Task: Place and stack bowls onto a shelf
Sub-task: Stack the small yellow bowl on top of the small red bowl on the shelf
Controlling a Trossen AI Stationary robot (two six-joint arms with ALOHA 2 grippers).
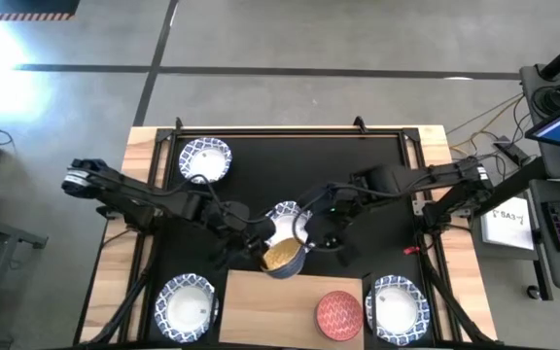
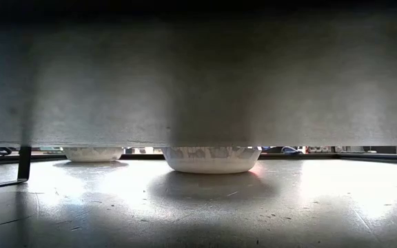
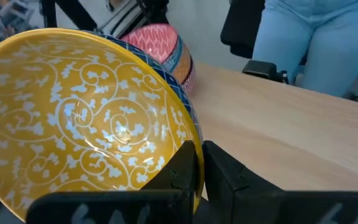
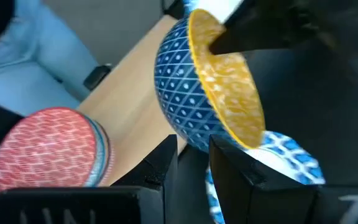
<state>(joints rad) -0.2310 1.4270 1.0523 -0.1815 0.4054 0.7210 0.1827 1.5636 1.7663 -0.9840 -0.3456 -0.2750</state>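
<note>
I log yellow bowl (image 1: 283, 255) tilted, left gripper (image 3: 197, 171) clamped on its rim, right gripper (image 4: 194, 158) part-open, holding nothing I can see, red bowl (image 1: 338, 314) upright on shelf (image 1: 270, 306).

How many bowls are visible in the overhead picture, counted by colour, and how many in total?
White bowls with blue patterned rims: 4 (back left, front left, front right, centre)
Yellow bowl with blue patterned outside: 1
Red patterned bowl, upright on the shelf: 1
Total: 6 bowls
</note>
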